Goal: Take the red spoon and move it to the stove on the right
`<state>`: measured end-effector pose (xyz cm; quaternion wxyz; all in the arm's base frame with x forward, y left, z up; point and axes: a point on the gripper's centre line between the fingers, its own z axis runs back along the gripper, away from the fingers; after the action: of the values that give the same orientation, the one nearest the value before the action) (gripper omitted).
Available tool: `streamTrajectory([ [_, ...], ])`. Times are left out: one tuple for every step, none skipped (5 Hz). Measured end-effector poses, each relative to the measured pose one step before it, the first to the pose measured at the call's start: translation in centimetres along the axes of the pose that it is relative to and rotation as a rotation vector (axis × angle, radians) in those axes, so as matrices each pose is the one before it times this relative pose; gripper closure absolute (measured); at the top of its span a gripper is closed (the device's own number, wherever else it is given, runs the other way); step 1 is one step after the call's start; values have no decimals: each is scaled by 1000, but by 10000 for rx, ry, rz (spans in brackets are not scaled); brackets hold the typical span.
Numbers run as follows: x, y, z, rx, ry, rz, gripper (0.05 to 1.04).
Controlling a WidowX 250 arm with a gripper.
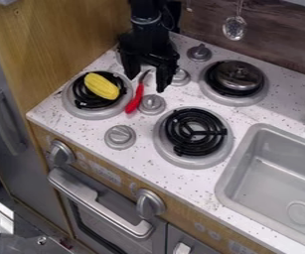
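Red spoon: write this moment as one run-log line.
end effector: open, near red spoon; spoon: on counter, beside knob; yellow toy: on burner; placement: pending

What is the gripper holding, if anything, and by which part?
Nothing is held. The gripper is open, and the red spoon lies near it on the counter.

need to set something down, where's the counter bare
Bare counter lies between the burner under the silver lid and the sink, and in a strip between the uncovered burner and the front edge. Crowded: around the red spoon, beside knobs and the burner holding the yellow object, with the gripper at its thin end.
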<state>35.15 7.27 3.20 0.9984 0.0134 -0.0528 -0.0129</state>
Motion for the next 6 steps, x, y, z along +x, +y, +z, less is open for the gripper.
streamTrajectory([
  [-694,-130,-1411,-111,431,24,86],
  [-649,1290,-1583,38,388,506,86],
  [266,2047,-1345,-57,104,651,86],
  [770,475,-1543,-116,165,161,86],
  [533,127,-1837,-75,423,-87,86],
  [725,-264,-539,17,129,-135,85],
])
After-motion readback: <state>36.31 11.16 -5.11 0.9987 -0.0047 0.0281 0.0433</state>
